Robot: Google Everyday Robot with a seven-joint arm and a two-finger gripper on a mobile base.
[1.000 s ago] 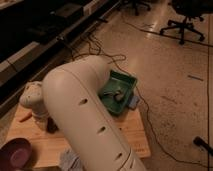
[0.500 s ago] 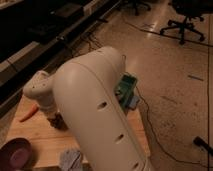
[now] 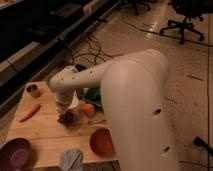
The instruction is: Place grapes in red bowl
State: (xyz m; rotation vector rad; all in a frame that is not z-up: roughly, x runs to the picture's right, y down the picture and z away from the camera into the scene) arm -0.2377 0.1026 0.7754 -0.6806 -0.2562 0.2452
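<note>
- Surface: a light wooden table [image 3: 45, 135] with a flat, rectangular top stands on a speckled hard floor [image 3: 150, 40].
- Room: black cables [image 3: 90, 50] trail over the floor beyond the grapes. An office chair [image 3: 185, 20] on castors stands far beyond them, to the upper right of the view.
- The grapes [image 3: 66, 118] are a dark reddish-brown, bumpy cluster below the gripper, in neither bowl.
- The gripper [image 3: 63, 106], at the end of a smooth, white, rounded arm [image 3: 135, 100], hangs directly over the grapes. We cannot tell whether it is open or closed, nor whether it touches them.
- The red bowl [image 3: 102, 142] is round, shallow and smooth-rimmed. It sits nearer the camera than the grapes, to their right and apart from them.
- A small round orange fruit [image 3: 89, 110] lies just beside the grapes on their right.
- A green tray [image 3: 94, 96] sits beyond the grapes to the right, partly hidden by the arm.
- A long orange carrot [image 3: 29, 112] lies flat and slanted, well to the left of the grapes.
- A metal can [image 3: 33, 90] stands upright, left of the grapes and beyond them.
- A purple bowl [image 3: 15, 152] sits nearer the camera and far left of the grapes.
- A crumpled grey cloth [image 3: 71, 159] lies at the table's near edge, straight in front of the grapes.
</note>
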